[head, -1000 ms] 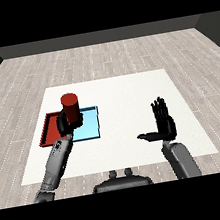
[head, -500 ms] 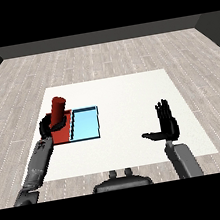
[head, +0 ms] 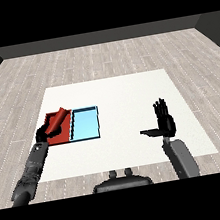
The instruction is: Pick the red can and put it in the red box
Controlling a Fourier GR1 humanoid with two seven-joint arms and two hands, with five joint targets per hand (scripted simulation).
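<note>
Left hand (head: pixel 43 133) curled round red can (head: pixel 57 121) (tilted) over red tray (head: pixel 60 136).

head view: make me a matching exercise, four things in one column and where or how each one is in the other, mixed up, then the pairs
Things:
1. red can
2. light blue tray
3. right hand
4. left hand

States:
a. open, fingers straight up, thumb out to the side
b. tilted, over the red tray
c. curled round the can
d. lies just right of the red tray

Pairs: 1-b, 2-d, 3-a, 4-c
</note>
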